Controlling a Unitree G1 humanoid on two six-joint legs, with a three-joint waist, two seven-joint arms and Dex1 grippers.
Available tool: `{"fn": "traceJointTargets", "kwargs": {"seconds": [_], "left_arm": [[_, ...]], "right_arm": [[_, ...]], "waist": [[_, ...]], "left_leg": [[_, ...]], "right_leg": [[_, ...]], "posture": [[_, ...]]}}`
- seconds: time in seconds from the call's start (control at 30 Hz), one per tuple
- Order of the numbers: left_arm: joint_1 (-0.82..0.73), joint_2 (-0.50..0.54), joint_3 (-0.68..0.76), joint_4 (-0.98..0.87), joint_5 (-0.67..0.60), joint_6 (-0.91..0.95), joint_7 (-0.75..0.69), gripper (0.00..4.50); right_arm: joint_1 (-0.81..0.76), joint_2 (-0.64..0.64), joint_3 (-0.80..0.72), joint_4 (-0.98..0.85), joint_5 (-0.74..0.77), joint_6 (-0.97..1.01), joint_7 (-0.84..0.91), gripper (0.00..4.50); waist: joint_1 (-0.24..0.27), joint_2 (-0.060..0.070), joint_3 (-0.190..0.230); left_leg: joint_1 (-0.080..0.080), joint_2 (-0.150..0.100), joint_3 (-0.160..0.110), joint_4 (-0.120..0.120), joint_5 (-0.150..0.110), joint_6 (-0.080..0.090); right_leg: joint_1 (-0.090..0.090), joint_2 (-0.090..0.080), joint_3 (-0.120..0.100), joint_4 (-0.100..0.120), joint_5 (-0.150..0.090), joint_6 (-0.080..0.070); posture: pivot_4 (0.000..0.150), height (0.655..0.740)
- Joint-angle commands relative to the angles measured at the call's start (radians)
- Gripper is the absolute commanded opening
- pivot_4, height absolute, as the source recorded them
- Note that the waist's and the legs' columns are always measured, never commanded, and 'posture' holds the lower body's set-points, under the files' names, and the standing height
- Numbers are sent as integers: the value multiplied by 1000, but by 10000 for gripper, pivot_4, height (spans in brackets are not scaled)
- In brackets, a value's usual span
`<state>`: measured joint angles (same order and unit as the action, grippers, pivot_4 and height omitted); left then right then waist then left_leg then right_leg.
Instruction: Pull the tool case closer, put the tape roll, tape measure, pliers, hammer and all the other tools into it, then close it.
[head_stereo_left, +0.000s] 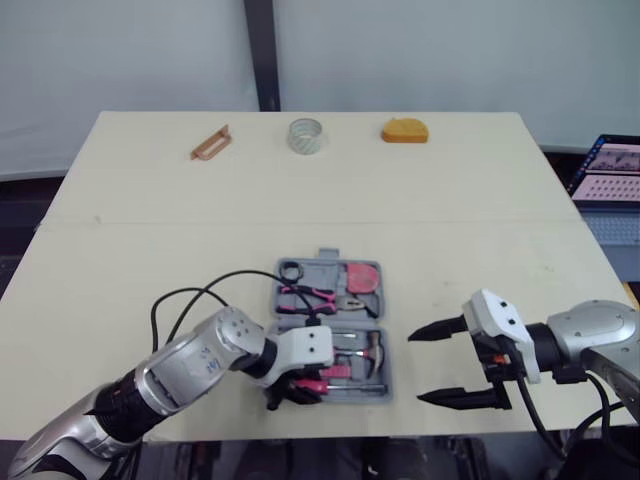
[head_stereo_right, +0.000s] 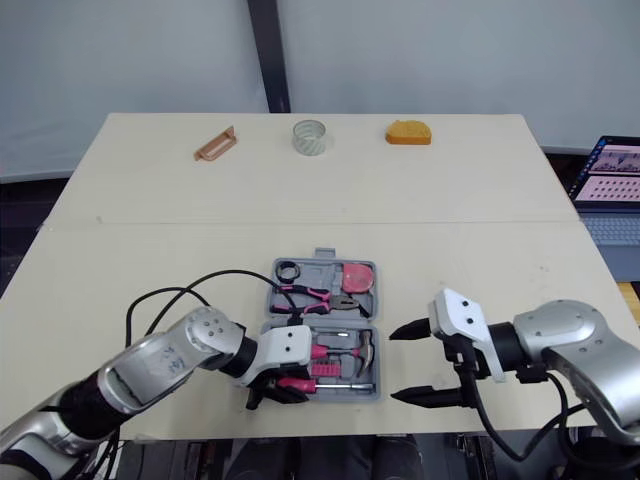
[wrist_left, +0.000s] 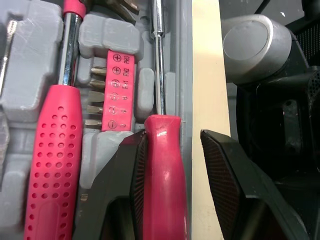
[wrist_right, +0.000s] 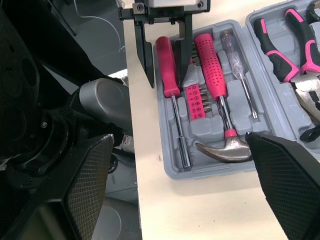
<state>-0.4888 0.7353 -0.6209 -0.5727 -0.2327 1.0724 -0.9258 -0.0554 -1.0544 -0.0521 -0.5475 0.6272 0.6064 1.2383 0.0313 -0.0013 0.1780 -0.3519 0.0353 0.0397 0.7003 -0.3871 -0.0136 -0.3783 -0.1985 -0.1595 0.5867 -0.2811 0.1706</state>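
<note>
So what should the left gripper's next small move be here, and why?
Probably lift the left gripper off the screwdriver: it lies seated in the tool case, the jaws are open around its handle, and the tape roll waits across the table.

Even, diffuse light; table (head_stereo_left: 150, 200) bright, shadows faint and soft; mild glare on the hammer (wrist_right: 214, 85) head.

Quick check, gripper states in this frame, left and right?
Left gripper: open, straddling the pink screwdriver handle, not clamped.
Right gripper: open, holding nothing.
</note>
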Motion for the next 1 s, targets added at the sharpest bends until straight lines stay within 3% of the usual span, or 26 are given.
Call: {"fn": "traceJointTargets", "kwargs": {"seconds": [0.03,0.17,0.3,0.43,0.53,0.6,1.0], "left_arm": [[-6,35,72,-82,-55,43,-16,18425],[3,70,143,-101,-100,25,-31,18425],[94,75,233,-46,-110,-210,-68,18425],[230,11,316,63,-118,-424,-68,18425],[324,-47,362,115,-157,-529,-80,10185],[366,-58,360,147,-132,-601,-90,946],[429,-49,294,244,6,-756,-88,366]], "right_arm": [[-7,6,-24,-9,14,-18,4,45000],[-13,14,-19,-7,15,-19,1,45000],[-19,22,-12,-3,11,-20,-2,45000],[-25,29,-2,2,5,-24,-6,45000],[-25,30,-3,1,2,-22,-8,45000],[-23,29,-4,1,-1,-22,-8,45000],[-16,22,-14,-4,-3,-21,-7,45000]], "waist": [[-1,0,0],[-1,0,0],[-3,0,0],[-4,0,0],[-3,0,0],[-3,0,0],[-4,0,0]], "left_leg": [[0,0,0,0,0,0],[0,0,0,0,0,0],[0,0,0,0,0,0],[0,0,0,0,0,0],[0,0,0,0,0,0],[0,0,0,0,0,0],[1,0,0,0,0,0]], "right_leg": [[0,0,0,0,0,0],[0,0,0,0,0,0],[0,0,0,0,0,0],[0,0,0,-1,0,0],[0,0,0,0,0,0],[0,0,0,0,0,0],[0,0,0,0,0,0]], "posture": [[1500,7400],[1500,7400],[1500,7400],[1500,7400],[1500,7400],[1500,7400],[1500,7400]]}}
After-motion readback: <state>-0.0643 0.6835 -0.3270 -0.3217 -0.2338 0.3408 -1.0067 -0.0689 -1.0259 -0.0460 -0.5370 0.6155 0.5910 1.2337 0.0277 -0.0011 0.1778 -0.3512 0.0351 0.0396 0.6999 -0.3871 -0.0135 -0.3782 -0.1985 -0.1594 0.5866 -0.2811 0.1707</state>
